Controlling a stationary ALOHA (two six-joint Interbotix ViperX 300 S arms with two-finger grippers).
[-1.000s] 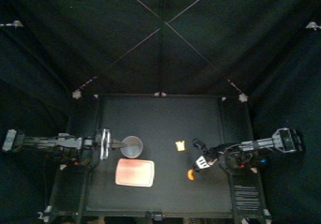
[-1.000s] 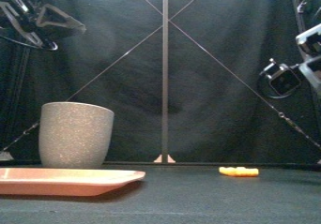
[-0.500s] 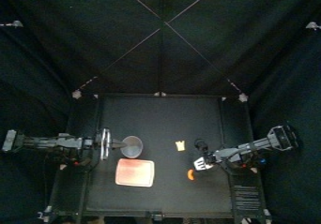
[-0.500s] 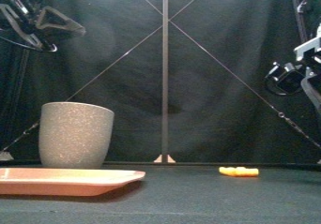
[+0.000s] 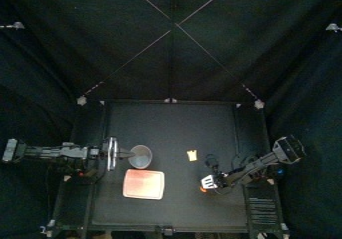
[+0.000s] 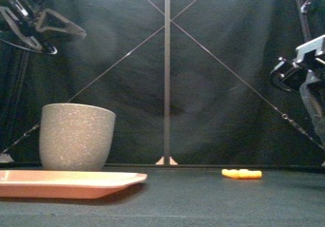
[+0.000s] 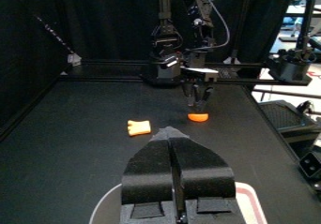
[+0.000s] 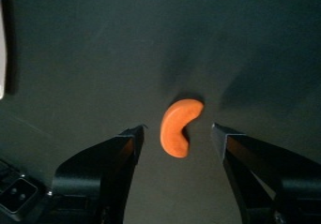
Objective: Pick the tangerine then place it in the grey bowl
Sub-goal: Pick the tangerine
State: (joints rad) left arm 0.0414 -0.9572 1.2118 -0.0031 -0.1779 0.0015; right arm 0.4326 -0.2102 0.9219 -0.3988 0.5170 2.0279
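Note:
The tangerine is a small orange segment lying on the black table near its front right. In the right wrist view it lies between the spread jaws of my open right gripper, untouched by them. The left wrist view shows my right gripper hanging just above the tangerine. From above, that gripper covers most of the fruit. The grey speckled cup stands upright at the left. Beside it, my left gripper rests shut and holds nothing.
A flat pink tray lies in front of the grey cup. A small yellow-orange toy sits mid-table, between the cup and the right arm, which enters from the right rail.
My right gripper has tipped down and shifted toward the table's front, settling over the tangerine. The left arm, cup and tray have not moved.

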